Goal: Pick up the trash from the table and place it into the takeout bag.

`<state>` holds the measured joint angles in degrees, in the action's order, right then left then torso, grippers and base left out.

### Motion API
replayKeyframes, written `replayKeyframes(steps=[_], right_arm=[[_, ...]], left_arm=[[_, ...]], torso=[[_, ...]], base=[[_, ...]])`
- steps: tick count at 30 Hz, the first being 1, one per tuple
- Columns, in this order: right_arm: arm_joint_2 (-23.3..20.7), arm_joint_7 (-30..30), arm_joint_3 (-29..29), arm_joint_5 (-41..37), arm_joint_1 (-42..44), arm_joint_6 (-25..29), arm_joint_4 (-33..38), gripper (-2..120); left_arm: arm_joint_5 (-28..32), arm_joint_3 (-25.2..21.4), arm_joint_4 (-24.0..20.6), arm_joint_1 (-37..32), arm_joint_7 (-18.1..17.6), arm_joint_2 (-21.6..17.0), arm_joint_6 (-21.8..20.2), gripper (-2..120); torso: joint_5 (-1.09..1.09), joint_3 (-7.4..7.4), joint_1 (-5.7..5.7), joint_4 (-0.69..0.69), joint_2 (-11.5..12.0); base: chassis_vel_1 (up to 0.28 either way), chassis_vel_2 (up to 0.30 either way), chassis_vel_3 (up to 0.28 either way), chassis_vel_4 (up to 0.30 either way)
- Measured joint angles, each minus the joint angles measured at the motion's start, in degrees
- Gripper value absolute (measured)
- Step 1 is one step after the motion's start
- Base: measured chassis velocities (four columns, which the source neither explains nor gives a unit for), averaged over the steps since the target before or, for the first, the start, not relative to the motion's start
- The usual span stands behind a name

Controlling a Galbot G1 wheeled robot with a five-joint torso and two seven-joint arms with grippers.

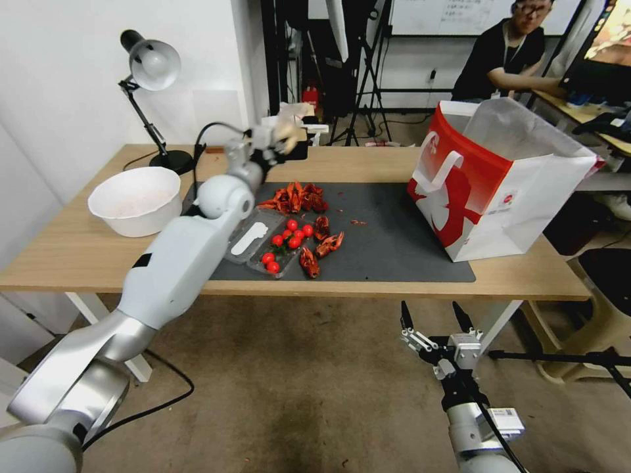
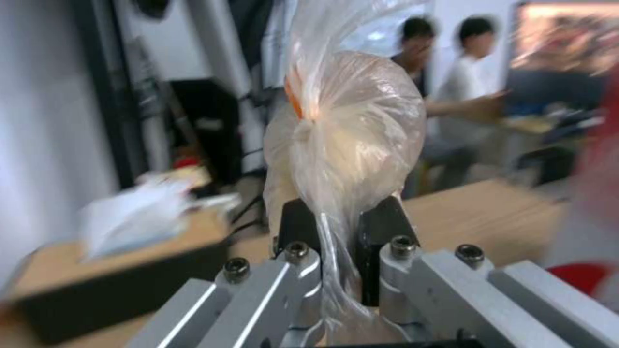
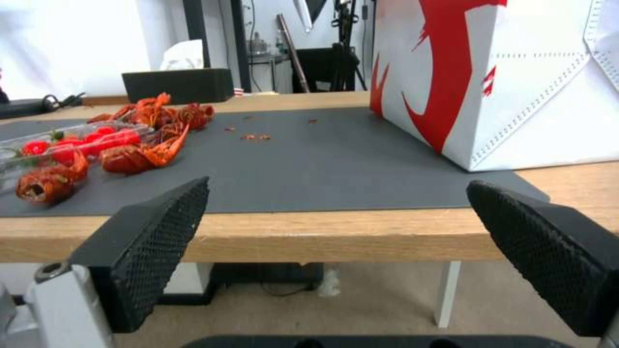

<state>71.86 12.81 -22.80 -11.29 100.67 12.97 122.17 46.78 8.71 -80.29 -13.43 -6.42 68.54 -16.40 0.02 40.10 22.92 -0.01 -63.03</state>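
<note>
A: What is the bun bag (image 2: 345, 140) like to handle?

B: Light and soft, by the look of it. The film is thin and likely slippery, and the pale bun inside would squash if squeezed. The gathered neck below the bun is the sensible place to take hold.

A: And is that where the left claw (image 2: 338, 224) has it?

B: Yes. The black fingers (image 2: 298, 227) are closed nearly together on the twisted plastic, with the bun bulging just past the tips. In the head view that claw (image 1: 279, 136) is raised above the back edge of the bench (image 1: 79, 253), near the tissue box (image 3: 177, 84).

A: How far from the takeout bag (image 1: 499, 177)?

B: Well apart. The bag stands open at the right end of the grey mat (image 1: 394, 243).

A: The right claw (image 1: 435, 320)?

B: It is spread wide and holds nothing, held just in front of the near edge of the bench.
</note>
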Motion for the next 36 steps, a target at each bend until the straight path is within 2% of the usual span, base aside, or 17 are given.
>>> replayKeyframes(steps=[3, 4, 8, 9, 15, 17, 20, 29, 36], right_arm=[[0.29, 0.01, -0.07, 0.13, 0.14, 0.00, 0.03, 100], [0.29, 0.01, -0.07, 0.13, 0.14, 0.00, 0.03, 100], [0.74, 0.02, 0.06, 0.33, 0.13, 0.03, -0.21, 100], [0.74, 0.02, 0.06, 0.33, 0.13, 0.03, -0.21, 100], [1.00, 0.03, -0.03, 0.48, 0.33, 0.18, -0.22, 100], [1.01, 0.03, -0.03, 0.47, 0.34, 0.18, -0.21, 100], [1.07, 0.04, -0.34, 0.49, 0.73, 0.42, 0.01, 100], [1.00, 0.05, -0.55, 0.48, 0.98, 0.94, 0.01, 100], [0.97, 0.05, -0.49, 0.45, 0.88, 0.96, -0.09, 100]], left_arm=[[3.22, 5.03, 0.39, 5.51, -0.07, 3.49, -0.61, 5], [3.22, 5.03, 0.39, 5.51, -0.07, 3.49, -0.61, 5], [6.72, 9.85, 2.98, 11.73, 0.13, 8.96, -0.56, 5], [6.72, 9.85, 2.98, 11.73, 0.13, 8.96, -0.56, 5], [8.03, 13.31, 6.06, 17.01, 0.72, 15.97, -0.68, 5], [8.03, 13.35, 6.10, 17.07, 0.73, 16.08, -0.69, 5], [7.97, 14.14, 7.70, 18.34, 1.06, 19.39, -0.89, 5], [5.18, 16.29, 10.07, 19.24, 2.05, 22.77, -1.05, 5], [2.99, 18.05, 11.34, 19.68, 2.79, 23.66, -0.94, 5]], torso=[[-0.01, 0.00, 0.00, 0.00, 0.00], [-0.01, 0.00, 0.00, 0.00, 0.00], [0.00, 0.00, 0.00, 0.00, 0.00], [0.00, 0.00, 0.00, 0.00, 0.00], [0.01, 0.00, 0.00, 0.00, 0.00], [0.01, 0.00, 0.00, 0.00, 0.00], [0.00, 0.00, 0.00, 0.01, 0.00], [-0.01, 0.00, 0.00, 0.02, 0.00], [-0.01, 0.00, 0.00, 0.01, 0.00]], base=[[0.000, 0.000, 0.000, 0.000], [0.000, 0.000, 0.000, 0.000], [0.000, 0.000, 0.000, 0.000], [0.000, 0.000, 0.000, 0.000], [0.000, 0.000, 0.000, 0.000], [0.000, 0.000, 0.000, 0.000], [0.000, 0.000, 0.000, 0.000], [0.000, 0.000, 0.000, 0.000], [0.000, 0.000, 0.000, 0.000]])
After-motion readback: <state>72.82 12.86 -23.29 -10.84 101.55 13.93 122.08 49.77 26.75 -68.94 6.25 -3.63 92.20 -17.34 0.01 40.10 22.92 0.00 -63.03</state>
